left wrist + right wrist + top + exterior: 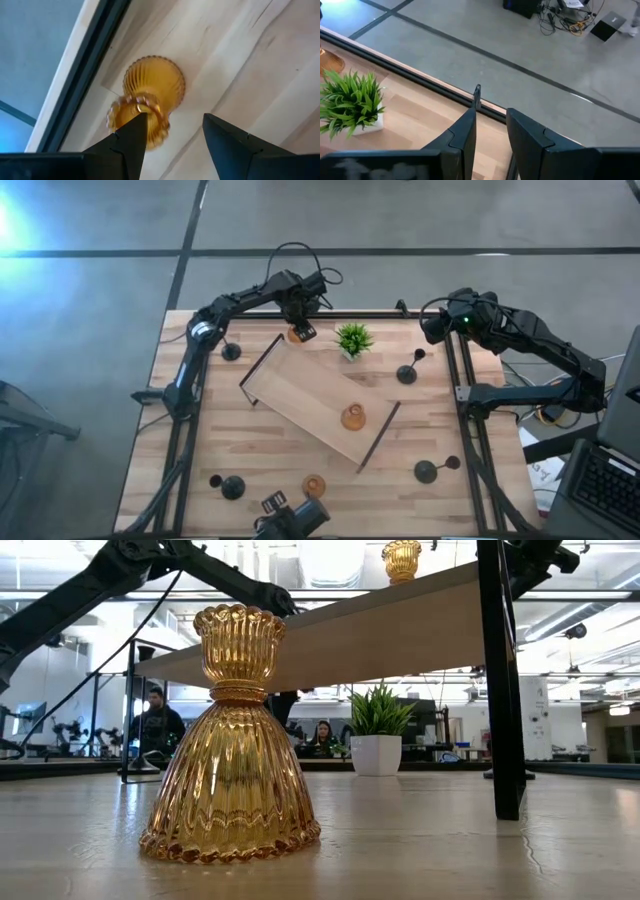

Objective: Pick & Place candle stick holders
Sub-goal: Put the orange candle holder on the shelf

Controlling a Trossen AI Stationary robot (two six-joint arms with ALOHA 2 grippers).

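- Seven candle stick holders were spread over a light wooden counter (260,450): three amber glass ones and four black ones.
- One amber holder (296,334) stood at the counter's far edge, just beside the far corner of a wooden tray (300,395). In the left wrist view this holder (150,97) appeared from above, ribbed and bell-shaped.
- The left gripper (300,328) hovered directly over that amber holder. Its fingers (132,137) were spread apart, the left one over the holder's cup, not clenched on it.
- A second amber holder (353,417) stood upright on the tray, near its right end.
- A third amber holder (314,485) stood on the counter near the front edge. It filled the low view (235,740) and stood upright.
- Black holders lay or stood around the tray: one at the far left (230,351), one at the front left (228,486), one at the right of the plant (408,372) and one at the front right (430,470).
- A small green potted plant (353,340) stood near the far edge, between the tray and the right arm.
- The right gripper (432,327) waited above the counter's far right corner. Its fingers (462,137) were a little apart with nothing between them.
- People sat in the room beyond the counter in the low view.
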